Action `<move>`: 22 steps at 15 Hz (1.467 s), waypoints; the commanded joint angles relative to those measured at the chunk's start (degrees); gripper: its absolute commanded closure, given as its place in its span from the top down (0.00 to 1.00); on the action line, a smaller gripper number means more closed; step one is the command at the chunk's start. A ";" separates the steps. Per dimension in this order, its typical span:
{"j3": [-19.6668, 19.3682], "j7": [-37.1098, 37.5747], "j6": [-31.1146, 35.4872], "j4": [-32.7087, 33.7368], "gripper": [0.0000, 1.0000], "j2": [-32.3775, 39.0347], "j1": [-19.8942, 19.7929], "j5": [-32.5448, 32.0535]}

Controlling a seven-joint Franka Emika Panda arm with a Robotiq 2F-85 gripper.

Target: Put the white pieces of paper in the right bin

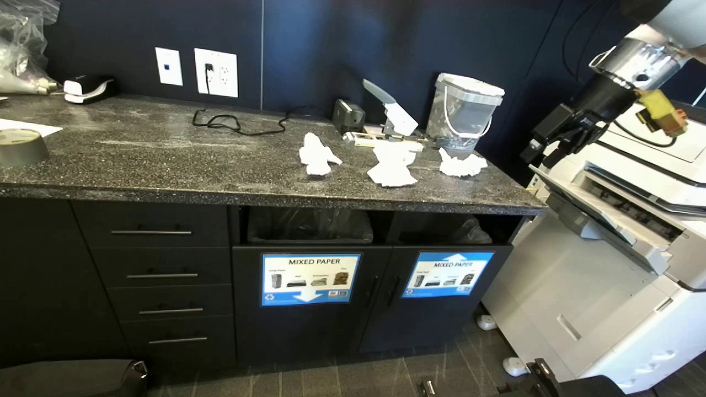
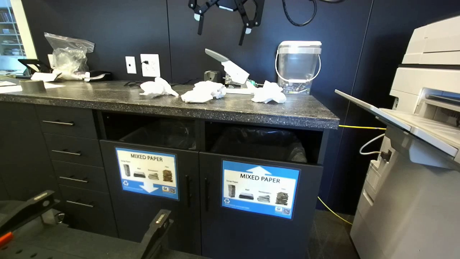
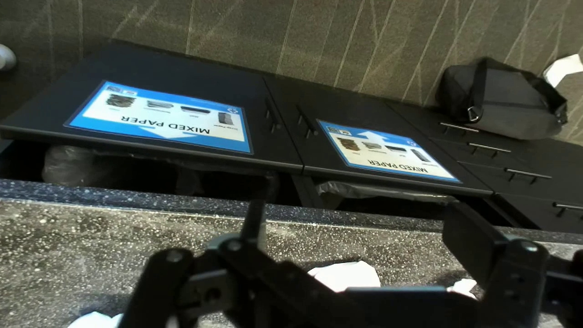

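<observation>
Suspending the gripper (image 2: 220, 34) above the level of the countertop (image 2: 111, 92), with jaws apart. Supporting three crumpled white pieces of paper (image 2: 204, 91) in a left-to-right row on that surface, toward the right end. Presenting the right bin (image 2: 258, 144) beneath the near edge.

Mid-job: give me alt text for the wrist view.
An open black gripper partly hides crumpled white paper wads on a speckled dark countertop. Beyond, upside down, the black right bin with its blue-and-white sign is at picture left, a similar bin at right.
</observation>
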 commanded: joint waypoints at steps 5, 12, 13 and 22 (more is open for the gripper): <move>5.93 -5.16 6.88 9.07 1.00 14.26 -0.10 10.45; 14.76 -4.17 5.40 24.86 1.00 27.11 -1.67 10.05; 16.05 -3.79 5.24 26.90 1.00 28.67 -1.73 9.60; 27.01 -3.47 2.97 37.73 1.00 36.06 -0.29 7.37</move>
